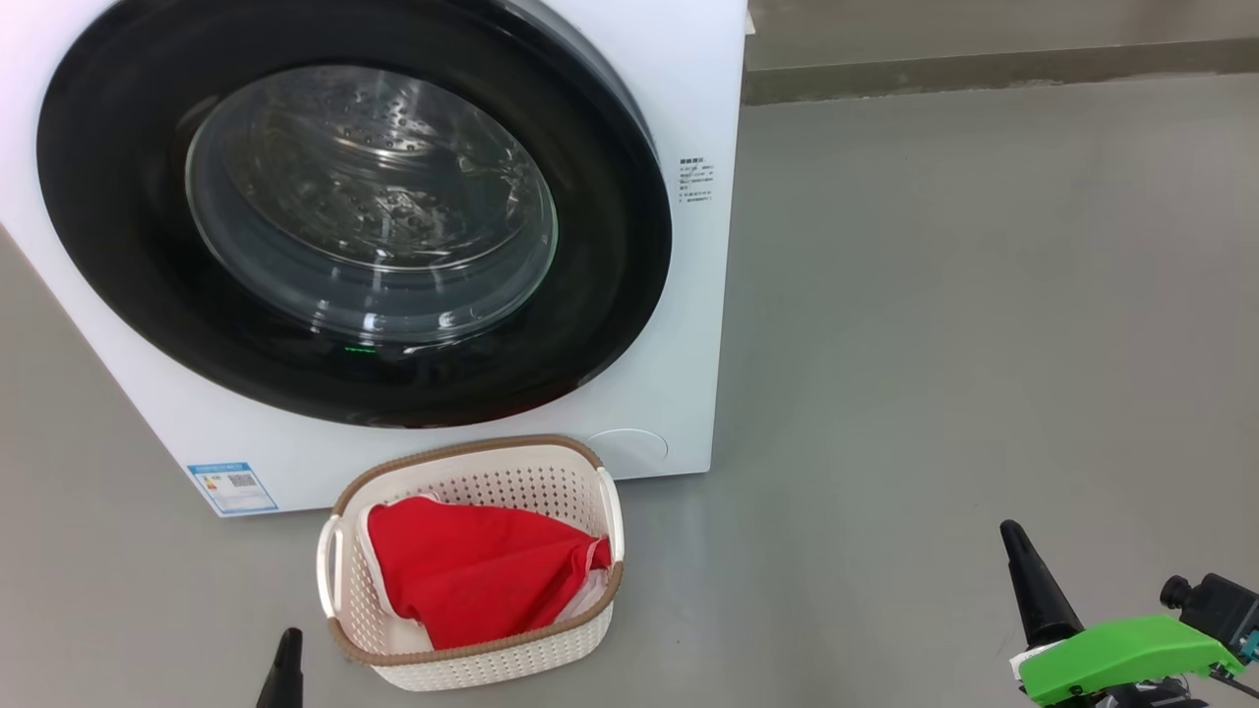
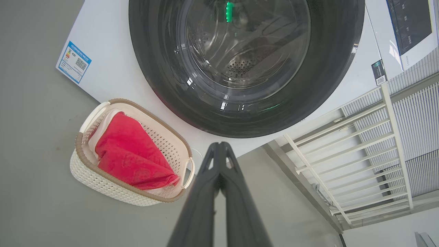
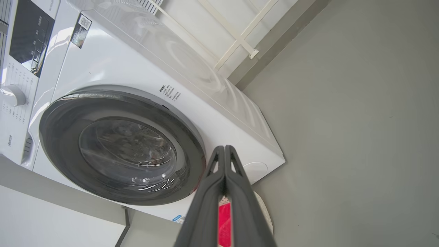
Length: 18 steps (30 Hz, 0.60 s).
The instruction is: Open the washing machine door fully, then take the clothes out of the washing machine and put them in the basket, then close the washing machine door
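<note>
Big white washing machine cut off at top and left of head view. Its washing machine door flush against the front; drum behind the glass muddled by reflections. Open grey floor right of the machine. Cream basket on floor just below door; touching front panel or not, can't tell. Red clothes inside basket, lower part hidden by rim. On left gripper fingers pressed together, empty, tip beside basket corner. On right gripper fingers also together, empty, well apart to the right.
</note>
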Available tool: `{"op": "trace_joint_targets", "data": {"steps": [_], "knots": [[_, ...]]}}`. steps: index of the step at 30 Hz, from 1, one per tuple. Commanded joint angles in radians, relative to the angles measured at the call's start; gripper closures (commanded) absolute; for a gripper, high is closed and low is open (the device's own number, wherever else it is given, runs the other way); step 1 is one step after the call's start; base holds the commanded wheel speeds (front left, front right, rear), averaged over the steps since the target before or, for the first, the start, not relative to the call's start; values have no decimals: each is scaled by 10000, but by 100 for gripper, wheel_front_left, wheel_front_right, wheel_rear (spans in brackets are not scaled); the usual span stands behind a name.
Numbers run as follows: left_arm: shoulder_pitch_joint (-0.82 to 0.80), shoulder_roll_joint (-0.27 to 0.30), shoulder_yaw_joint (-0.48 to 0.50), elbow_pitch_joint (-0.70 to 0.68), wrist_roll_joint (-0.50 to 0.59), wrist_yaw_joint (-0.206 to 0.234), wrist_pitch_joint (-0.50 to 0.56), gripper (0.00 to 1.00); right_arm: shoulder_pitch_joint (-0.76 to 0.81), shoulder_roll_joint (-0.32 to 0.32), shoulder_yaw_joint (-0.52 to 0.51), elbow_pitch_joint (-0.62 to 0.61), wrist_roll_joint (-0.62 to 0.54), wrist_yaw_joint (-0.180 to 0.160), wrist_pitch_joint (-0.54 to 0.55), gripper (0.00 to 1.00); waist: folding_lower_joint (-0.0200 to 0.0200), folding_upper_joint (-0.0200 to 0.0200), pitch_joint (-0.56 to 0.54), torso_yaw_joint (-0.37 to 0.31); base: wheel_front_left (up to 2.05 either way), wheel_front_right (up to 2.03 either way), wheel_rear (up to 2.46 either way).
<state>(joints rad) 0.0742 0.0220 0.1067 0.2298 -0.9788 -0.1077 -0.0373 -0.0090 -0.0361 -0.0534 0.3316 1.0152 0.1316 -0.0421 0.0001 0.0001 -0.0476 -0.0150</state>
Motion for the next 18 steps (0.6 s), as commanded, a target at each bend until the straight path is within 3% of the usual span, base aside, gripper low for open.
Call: {"op": "trace_joint_targets", "data": {"steps": [1, 18], "knots": [[-555, 180, 168, -177, -398, -133, 81, 100, -539, -112, 30, -332, 375, -5, 91, 100, -1, -1, 20, 7, 0, 0, 0], [-963, 213, 137, -69, -2294, -164, 540, 100, -684, -121, -174, -504, 2163, -6, 561, 100, -1, -1, 177, 53, 0, 0, 0]]}}
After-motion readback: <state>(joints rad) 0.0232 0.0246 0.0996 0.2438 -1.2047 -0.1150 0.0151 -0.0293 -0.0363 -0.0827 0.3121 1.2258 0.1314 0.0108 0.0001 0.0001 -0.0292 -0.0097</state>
